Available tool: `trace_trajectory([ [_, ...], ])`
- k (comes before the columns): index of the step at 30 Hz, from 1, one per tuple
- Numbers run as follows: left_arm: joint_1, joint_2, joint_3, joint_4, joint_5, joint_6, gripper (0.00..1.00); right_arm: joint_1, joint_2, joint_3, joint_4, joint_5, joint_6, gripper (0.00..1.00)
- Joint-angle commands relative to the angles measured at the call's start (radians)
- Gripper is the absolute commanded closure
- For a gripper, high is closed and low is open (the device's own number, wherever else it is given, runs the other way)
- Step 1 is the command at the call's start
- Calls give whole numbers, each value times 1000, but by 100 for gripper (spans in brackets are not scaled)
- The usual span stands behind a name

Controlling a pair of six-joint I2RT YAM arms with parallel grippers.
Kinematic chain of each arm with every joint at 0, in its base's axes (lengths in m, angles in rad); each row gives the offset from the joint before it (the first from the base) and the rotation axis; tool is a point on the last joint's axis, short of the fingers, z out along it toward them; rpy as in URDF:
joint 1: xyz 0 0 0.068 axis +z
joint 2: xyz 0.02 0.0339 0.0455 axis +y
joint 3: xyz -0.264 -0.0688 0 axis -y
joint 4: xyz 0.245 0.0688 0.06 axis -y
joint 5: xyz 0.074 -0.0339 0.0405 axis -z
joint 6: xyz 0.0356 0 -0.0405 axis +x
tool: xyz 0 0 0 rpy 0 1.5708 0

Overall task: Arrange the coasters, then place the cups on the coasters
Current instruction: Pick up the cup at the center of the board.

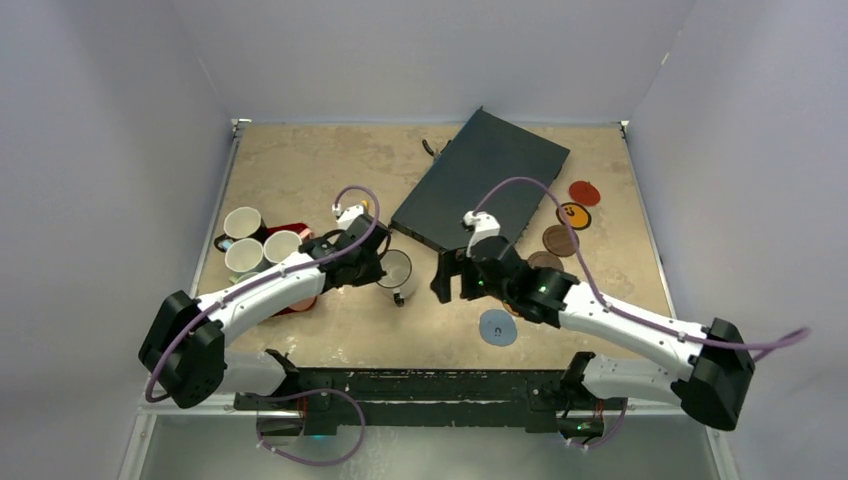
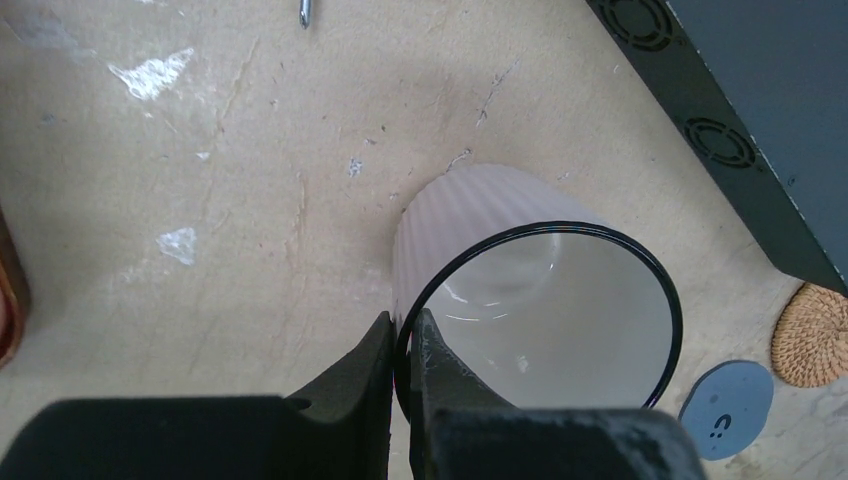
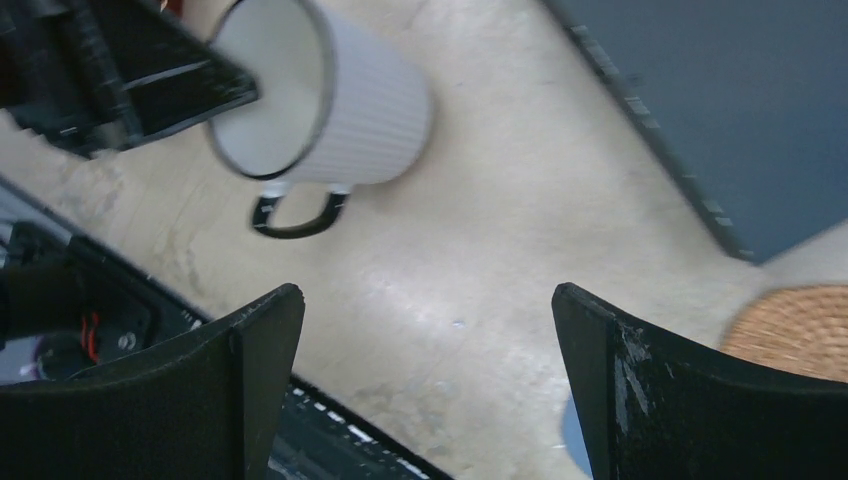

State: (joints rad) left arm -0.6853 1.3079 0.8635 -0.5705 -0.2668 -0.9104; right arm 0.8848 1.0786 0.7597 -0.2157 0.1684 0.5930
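My left gripper is shut on the rim of a pale pink ribbed cup, one finger inside and one outside. That cup is at the table's middle, its dark handle pointing toward the near edge. My right gripper hangs open over bare table just right of the cup, holding nothing. A blue-grey coaster lies near the front, with a cork coaster beside it. Red, orange and two dark brown coasters lie at the right. Three more cups stand at the left.
A large dark flat box lies diagonally at the back centre, close to both grippers. A dark red tray sits under the left arm beside the cups. Walls enclose the table on three sides.
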Motion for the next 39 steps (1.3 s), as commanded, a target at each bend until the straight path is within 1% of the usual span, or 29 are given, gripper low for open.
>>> trace_trajectory([
  [1,-38,28,45,29,-65,-152,100,158,100,95,53,154,67,3],
  [3,-38,38,42,35,-64,-154,100,211,151,132,53,185,73,4],
  [5,-38,36,37,43,-66,-156,92,246,201,162,53,204,74,7],
  [6,-38,33,36,45,-67,-156,88,261,222,173,55,211,74,8],
  [7,-38,28,34,49,-67,-155,79,276,242,182,61,219,74,9],
  [10,-37,11,29,39,-79,-147,58,309,291,193,81,234,78,12],
  [13,-35,-25,29,10,-105,-127,49,318,337,209,81,246,80,15],
  [17,-11,-78,28,-31,-135,-98,43,318,394,235,78,251,87,19],
  [20,29,-101,29,-37,-119,-40,37,319,431,245,87,247,89,21],
  [23,53,-111,63,-43,-118,17,35,319,482,267,75,267,104,25],
  [26,67,-115,108,-54,-141,65,32,318,526,294,68,300,108,28],
  [28,96,-106,145,-79,-159,111,30,319,554,314,67,314,98,30],
  [31,169,-95,181,-79,-159,178,30,319,613,364,27,354,95,38],
  [36,309,-101,193,-3,-85,293,30,319,689,414,-37,394,112,49],
  [39,393,-87,204,36,-19,346,29,318,705,422,-56,395,131,60],
])
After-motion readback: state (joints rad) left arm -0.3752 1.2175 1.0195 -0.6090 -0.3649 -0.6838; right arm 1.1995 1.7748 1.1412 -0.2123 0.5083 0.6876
